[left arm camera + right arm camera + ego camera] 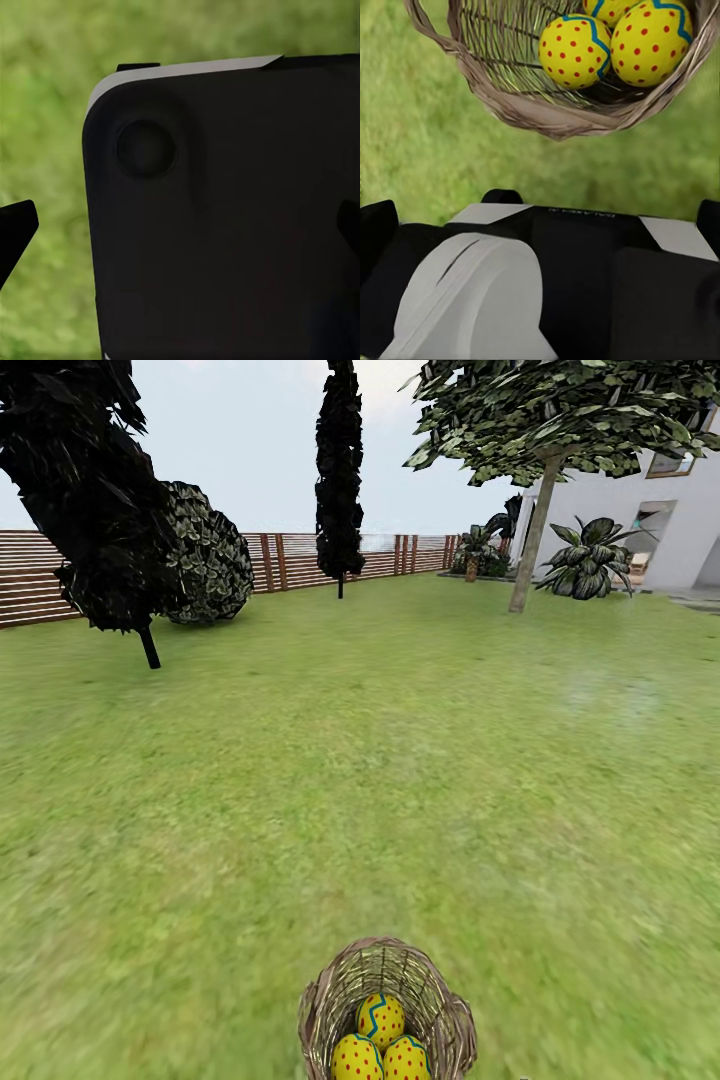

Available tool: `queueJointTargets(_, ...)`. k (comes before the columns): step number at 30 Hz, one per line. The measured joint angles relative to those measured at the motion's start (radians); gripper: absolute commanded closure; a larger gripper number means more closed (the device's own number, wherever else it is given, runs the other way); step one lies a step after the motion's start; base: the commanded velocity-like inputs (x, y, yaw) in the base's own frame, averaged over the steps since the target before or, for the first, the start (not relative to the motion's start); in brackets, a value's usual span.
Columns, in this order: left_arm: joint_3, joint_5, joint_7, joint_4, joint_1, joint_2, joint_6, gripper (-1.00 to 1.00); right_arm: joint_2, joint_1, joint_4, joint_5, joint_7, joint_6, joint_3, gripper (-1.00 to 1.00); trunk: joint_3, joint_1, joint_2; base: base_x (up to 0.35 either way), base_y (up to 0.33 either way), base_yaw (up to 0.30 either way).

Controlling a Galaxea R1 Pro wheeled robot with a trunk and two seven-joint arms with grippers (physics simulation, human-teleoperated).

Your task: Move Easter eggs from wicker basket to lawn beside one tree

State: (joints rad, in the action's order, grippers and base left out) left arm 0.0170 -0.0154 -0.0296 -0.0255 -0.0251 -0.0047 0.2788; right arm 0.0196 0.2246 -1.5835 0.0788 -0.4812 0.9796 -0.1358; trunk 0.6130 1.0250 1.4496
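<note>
The wicker basket point(322, 1000) sits on the lawn point(350, 760) at the near edge of the head view, standing upright. Three yellow Easter eggs lie inside it, one point(381, 1020) behind the other two point(357, 1058) point(407, 1059). The right wrist view has the basket point(532, 112) close ahead with eggs point(575, 51) point(652, 41) in it. My right gripper point(540, 225) is open and held short of the basket, above my own body. My left gripper point(180, 232) is open too, facing a dark part of my body over grass. The tree point(530, 540) with the grey-brown trunk stands far off at the right.
Dark conical trees point(90, 510) point(340, 470) and a round bush point(205, 555) stand along a wooden fence point(290, 560) at the back. A white house point(640, 510) with low broad-leaved plants point(590, 560) lies at the far right. Wide grass spreads between the basket and the trees.
</note>
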Motion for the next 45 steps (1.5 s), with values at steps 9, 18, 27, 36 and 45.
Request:
queueJointTargets(9,0.000,0.000,0.000,0.000,0.000,0.000,0.000,-1.00,0.000,-0.008,0.000,0.000,0.005,0.038,0.006,-1.00,0.000,0.000,0.000,0.000,0.000,0.000)
queueJointTargets(18,0.000,0.000,0.000,0.000,0.000,0.000,0.000,-1.00,0.004,-0.010,0.000,0.006,0.005,0.043,0.001,-1.00,0.000,0.000,0.000,0.000,0.000,0.000)
queueJointTargets(27,0.000,0.000,0.000,0.000,0.000,0.000,0.000,-1.00,0.004,-0.037,0.000,0.008,0.006,0.042,0.000,-1.00,0.000,0.000,0.000,0.000,0.000,0.000)
queueJointTargets(36,0.000,0.000,0.000,0.000,0.000,0.000,0.000,-1.00,0.002,-0.084,-0.001,0.008,0.005,0.050,-0.032,-1.00,0.000,0.000,0.000,0.000,0.000,0.000)
queueJointTargets(45,0.000,0.000,0.000,0.000,0.000,0.000,0.000,-1.00,-0.002,-0.125,-0.001,0.003,0.021,0.050,-0.078,-1.00,0.000,0.000,0.000,0.000,0.000,0.000)
